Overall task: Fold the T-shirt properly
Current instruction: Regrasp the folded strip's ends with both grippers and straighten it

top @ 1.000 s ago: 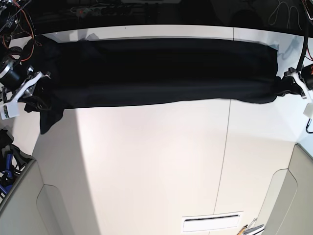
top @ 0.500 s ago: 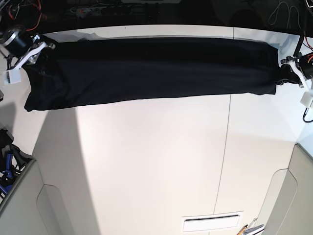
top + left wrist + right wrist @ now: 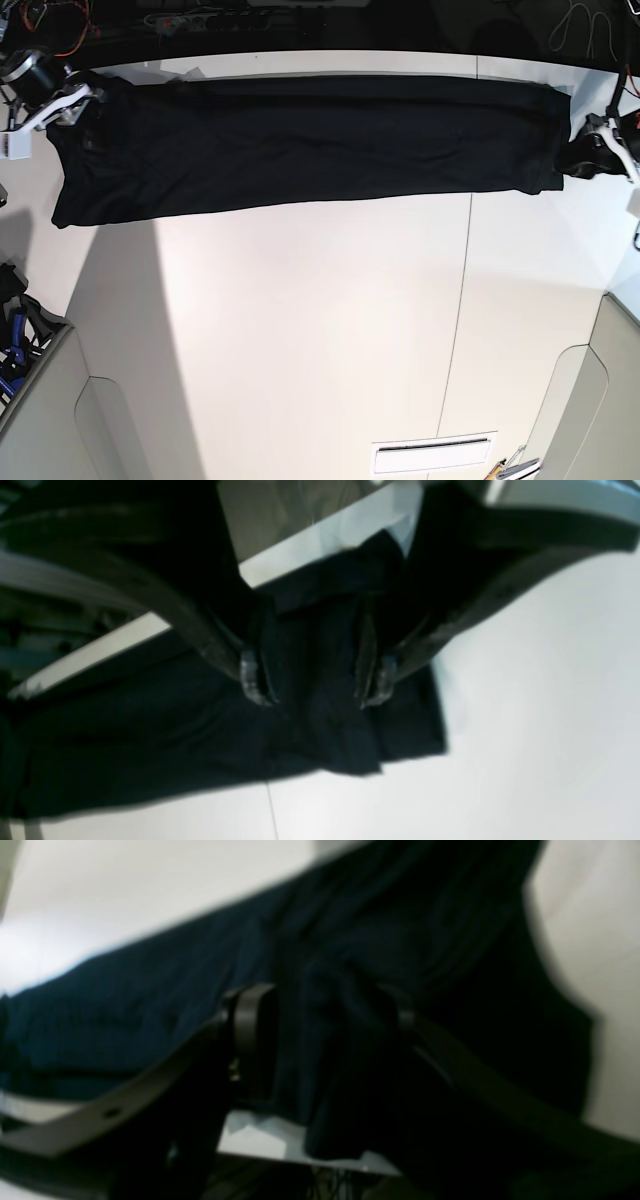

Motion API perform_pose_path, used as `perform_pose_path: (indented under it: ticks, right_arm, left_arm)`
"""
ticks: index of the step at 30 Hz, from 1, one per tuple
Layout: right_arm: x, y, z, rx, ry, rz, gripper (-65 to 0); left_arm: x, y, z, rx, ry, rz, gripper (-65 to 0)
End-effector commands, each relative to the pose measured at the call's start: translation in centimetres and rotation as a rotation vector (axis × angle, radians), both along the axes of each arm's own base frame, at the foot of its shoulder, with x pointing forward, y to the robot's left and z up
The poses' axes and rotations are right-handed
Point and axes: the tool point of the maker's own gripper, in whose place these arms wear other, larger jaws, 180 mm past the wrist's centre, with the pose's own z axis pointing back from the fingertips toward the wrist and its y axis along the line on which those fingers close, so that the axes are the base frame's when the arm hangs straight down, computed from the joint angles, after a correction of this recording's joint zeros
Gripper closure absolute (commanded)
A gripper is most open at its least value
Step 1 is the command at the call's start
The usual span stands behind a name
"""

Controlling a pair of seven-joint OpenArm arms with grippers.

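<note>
The left gripper (image 3: 312, 685) has its jaws parted, with a fold of the black T-shirt (image 3: 300, 145) seen between them; the 2 fingertips (image 3: 252, 680) stand apart and do not pinch the cloth. The right gripper (image 3: 320, 1015) also has its jaws spread, the shirt's bunched edge seen in the gap, though blur hides whether the pads touch it. In the base view the T-shirt lies flat as a long narrow band across the far side of the white tabletop (image 3: 320, 340), stretching between the 2 grippers. Its near edge runs almost straight, and a seam crosses the tabletop.
</note>
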Motion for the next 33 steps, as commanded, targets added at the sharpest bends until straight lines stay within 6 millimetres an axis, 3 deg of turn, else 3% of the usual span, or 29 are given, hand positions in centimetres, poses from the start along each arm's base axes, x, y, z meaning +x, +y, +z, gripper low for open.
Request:
perform_pose_path:
  ticks: [1, 3, 4, 7, 9, 16, 25, 33]
  right_arm:
    - [0.8, -0.9, 1.5, -0.022, -0.057, -0.011, -29.4]
    - [1.1, -1.8, 2.1, -0.038, -0.077, -0.038, -28.6]
    - [1.3, -2.2, 2.2, -0.052, -0.083, -0.046, -25.0]
    - [2.2, -2.8, 2.4, -0.095, -0.096, -0.055, 0.0]
    - [2.7, -3.2, 2.7, -0.114, -0.117, -0.066, 0.0]
    - [2.9, -4.1, 1.3, -0.096, -0.100, -0.099, 0.0]
    - [2.7, -5.5, -1.8, -0.023, -0.032, -0.138, 0.0]
    - [2.6, -5.4, -1.9, -0.017, -0.031, -0.140, 0.0]
  left_arm:
    - [0.9, 1.1, 2.0, 0.020, -0.063, 0.012, -28.0]
    - [1.0, 2.2, 2.9, 0.028, -0.091, 0.048, -28.8]
    - [1.0, 2.7, 3.2, 0.031, -0.102, 0.062, -31.2]
    - [1.0, 2.8, 3.6, 0.013, -0.123, 0.083, -40.7]
    - [0.6, 2.4, 2.8, -0.003, -0.112, 0.093, -45.0]
    - [-1.5, 0.6, -0.9, -0.045, -0.044, 0.145, -45.6]
    - [-1.8, 1.2, -4.9, -0.005, 0.006, 0.200, -45.5]
    - [-1.8, 2.2, -5.4, 0.039, -0.003, 0.223, -45.5]
